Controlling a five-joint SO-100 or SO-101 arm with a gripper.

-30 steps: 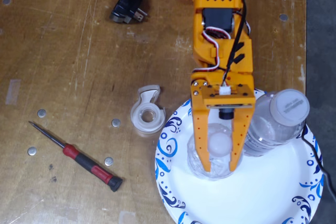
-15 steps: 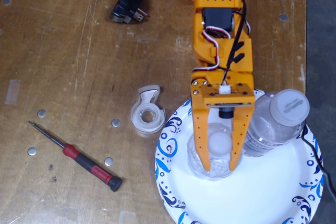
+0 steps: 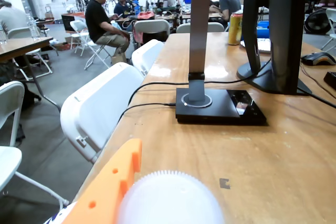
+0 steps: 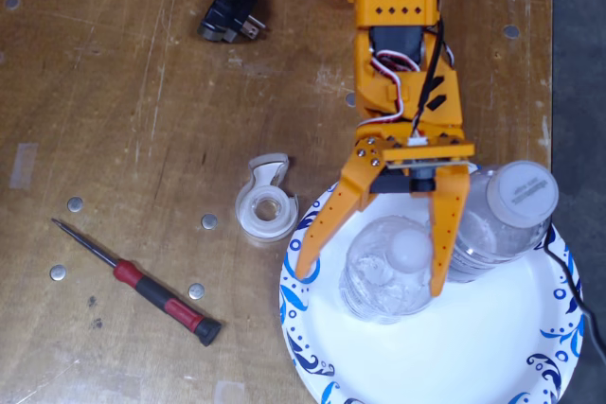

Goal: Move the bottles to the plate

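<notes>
Fixed view: the orange gripper [image 4: 371,276] stands over the plate [image 4: 492,347] with its jaws spread wide around one clear bottle [image 4: 388,267] — one finger runs along the bottle's right side, the other stands clear of its left. Both bottles stand upright on the plate, the second bottle [image 4: 507,215] at the upper right edge. Off the plate lie a tape dispenser [image 4: 265,198], a screwdriver [image 4: 142,283] and a black plug [image 4: 232,11] — all on the wooden table [image 4: 114,120].
</notes>
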